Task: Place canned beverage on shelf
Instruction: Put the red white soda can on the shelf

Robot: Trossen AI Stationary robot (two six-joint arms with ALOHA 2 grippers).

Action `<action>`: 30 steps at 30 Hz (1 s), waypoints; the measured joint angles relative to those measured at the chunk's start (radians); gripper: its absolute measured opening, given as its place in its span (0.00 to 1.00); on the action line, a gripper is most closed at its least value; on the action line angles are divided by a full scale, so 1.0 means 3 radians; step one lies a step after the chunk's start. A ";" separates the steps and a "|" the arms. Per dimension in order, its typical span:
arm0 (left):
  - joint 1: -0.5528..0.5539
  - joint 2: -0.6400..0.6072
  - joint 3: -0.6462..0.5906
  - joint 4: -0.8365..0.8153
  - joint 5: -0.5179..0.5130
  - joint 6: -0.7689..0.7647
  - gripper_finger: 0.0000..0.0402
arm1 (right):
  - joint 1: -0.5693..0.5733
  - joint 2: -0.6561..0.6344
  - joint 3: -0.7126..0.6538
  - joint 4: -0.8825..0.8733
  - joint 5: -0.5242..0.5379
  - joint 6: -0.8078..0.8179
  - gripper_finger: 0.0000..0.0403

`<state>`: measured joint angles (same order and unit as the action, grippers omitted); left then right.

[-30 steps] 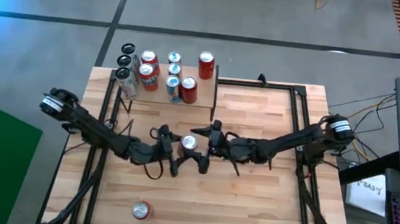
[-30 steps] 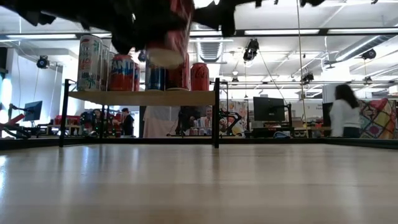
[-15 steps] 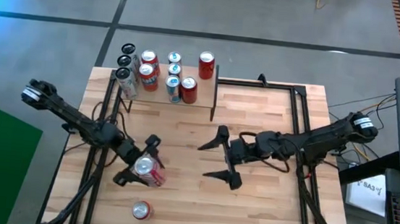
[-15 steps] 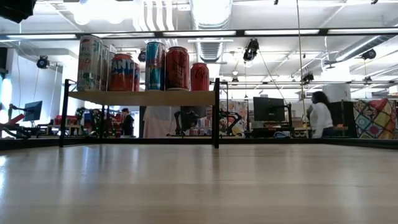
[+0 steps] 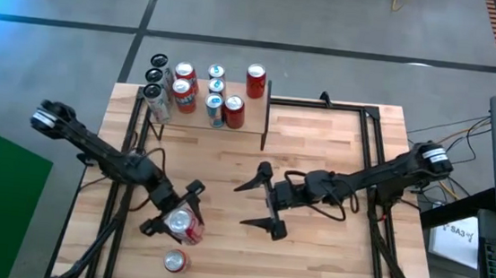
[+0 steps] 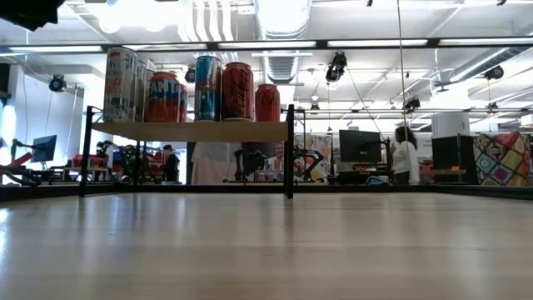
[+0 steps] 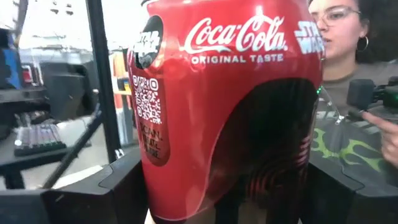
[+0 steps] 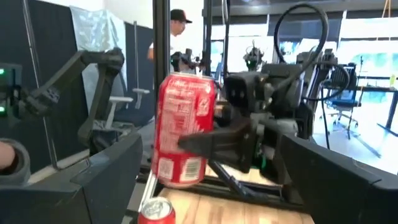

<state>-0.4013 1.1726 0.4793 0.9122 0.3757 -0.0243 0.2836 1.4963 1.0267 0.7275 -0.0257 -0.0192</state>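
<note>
1. The left gripper (image 5: 171, 221) is closed on a red Coca-Cola can (image 5: 182, 227), one finger on each side of it; in the left wrist view the can (image 7: 227, 106) fills the space between the two dark fingers (image 7: 127, 186); the can is off the desk (image 5: 319, 145), well in front of the shelf (image 5: 205, 117) and toward its left end, upright as the right wrist view shows it (image 8: 183, 130).
2. The right gripper (image 5: 256, 205) stands wide open and holds nothing; it hangs over the middle of the desk, in front of the shelf's right end and apart from the held can.
3. One more can, the loose can (image 5: 174, 260), lies on the desk just in front of the held one, farther from the shelf; the right wrist view shows its top (image 8: 155, 210) below the held can.
4. On the shelf I count about ten cans (image 5: 182, 95); red ones, blue-and-white ones and dark-topped ones at its left end; in the low view they stand upright in a row on the light board (image 6: 191, 131) between black uprights.
5. A person (image 7: 348, 37) shows in the room beyond the held can in the left wrist view; another person (image 6: 405, 157) stands far behind the desk in the low view.
</note>
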 joint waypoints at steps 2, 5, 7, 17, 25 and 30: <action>0.0004 0.0077 0.0026 -0.0006 0.0006 -0.0026 0.71 | -0.0001 0.0038 0.0000 0.0082 0.0000 0.0000 0.91; 0.0011 0.0204 0.0094 -0.0017 -0.0131 -0.0043 0.71 | -0.0001 0.0039 0.0000 0.0085 0.0000 0.0002 0.91; 0.0021 0.0287 0.0154 -0.0070 -0.0298 -0.0049 0.71 | -0.0001 0.0041 0.0000 0.0105 0.0000 0.0004 0.91; 0.0110 0.0741 0.0544 -0.0454 -0.0788 -0.0058 0.71 | 0.0000 0.0042 0.0000 0.0070 -0.0001 0.0011 0.91; 0.0191 0.1006 0.0838 -0.0603 -0.0775 0.0042 0.71 | 0.0000 0.0052 0.0001 -0.0098 -0.0015 0.0112 0.91; 0.0262 0.1084 0.0883 -0.0623 -0.0790 0.0053 0.71 | 0.0000 0.0058 0.0001 -0.0161 -0.0132 0.0195 0.91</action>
<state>-0.3227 1.4979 0.7441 0.7251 0.1387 -0.0085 0.2836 1.5139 1.0271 0.6794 -0.0654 0.0392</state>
